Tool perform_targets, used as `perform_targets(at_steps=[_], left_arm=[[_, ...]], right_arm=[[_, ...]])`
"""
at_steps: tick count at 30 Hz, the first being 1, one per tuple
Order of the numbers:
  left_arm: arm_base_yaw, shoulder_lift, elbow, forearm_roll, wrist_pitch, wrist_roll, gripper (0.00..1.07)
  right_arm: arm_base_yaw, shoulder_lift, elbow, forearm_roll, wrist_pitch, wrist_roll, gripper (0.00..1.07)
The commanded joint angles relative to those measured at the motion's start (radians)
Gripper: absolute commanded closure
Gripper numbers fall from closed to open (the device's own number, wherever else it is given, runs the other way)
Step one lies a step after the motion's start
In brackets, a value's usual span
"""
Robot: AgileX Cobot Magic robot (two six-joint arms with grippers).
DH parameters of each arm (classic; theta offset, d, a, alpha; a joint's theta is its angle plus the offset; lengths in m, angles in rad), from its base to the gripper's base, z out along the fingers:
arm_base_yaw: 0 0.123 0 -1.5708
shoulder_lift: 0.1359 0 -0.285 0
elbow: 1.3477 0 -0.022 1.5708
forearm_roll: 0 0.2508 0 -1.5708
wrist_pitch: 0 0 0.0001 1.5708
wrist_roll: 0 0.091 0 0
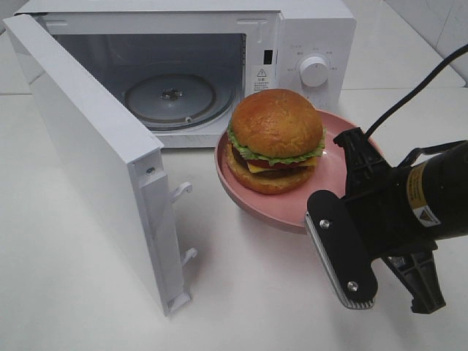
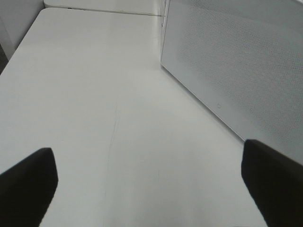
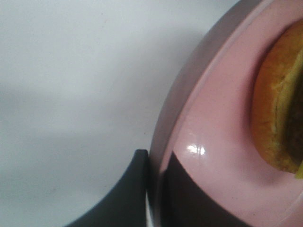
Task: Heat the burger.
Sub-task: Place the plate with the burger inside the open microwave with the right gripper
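Exterior high: burger [image 1: 275,139] on pink plate [image 1: 333,197] before the open microwave [image 1: 314,44], mid-worktop.
Left wrist: left gripper [image 2: 149,189] spread wide, empty.
Right wrist: right gripper [image 3: 154,189] clenched on the pink plate's rim; burger likely soft, stack slippy, so carry by the pink plate, level.

In the exterior high view, the right gripper [image 1: 325,219] covers the lower right rim of the plate [image 1: 329,172]. The warning label [image 1: 261,77] on the microwave [image 1: 307,29] is too small to read. In the right wrist view, the frame edge crops the burger [image 3: 279,109].
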Motion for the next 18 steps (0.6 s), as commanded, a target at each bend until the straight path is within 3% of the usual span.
perform_targets(at_steps=[1, 7, 15, 18], left_arm=[[0.002, -0.016, 0.002, -0.004, -0.014, 0.002, 0.09], [0.002, -0.016, 0.002, -0.004, -0.014, 0.002, 0.09], [0.002, -0.016, 0.002, -0.004, -0.014, 0.002, 0.09], [0.002, -0.016, 0.002, -0.004, -0.014, 0.002, 0.09]], right_arm=[[-0.062, -0.011, 0.000, 0.121, -0.071, -0.219, 1.07], [-0.121, -0.011, 0.000, 0.270, -0.100, -0.494, 1.07], [-0.206, -0.011, 0.000, 0.588, -0.132, -0.905, 1.07], [-0.210, -0.011, 0.000, 0.614, -0.131, -0.950, 1.07]])
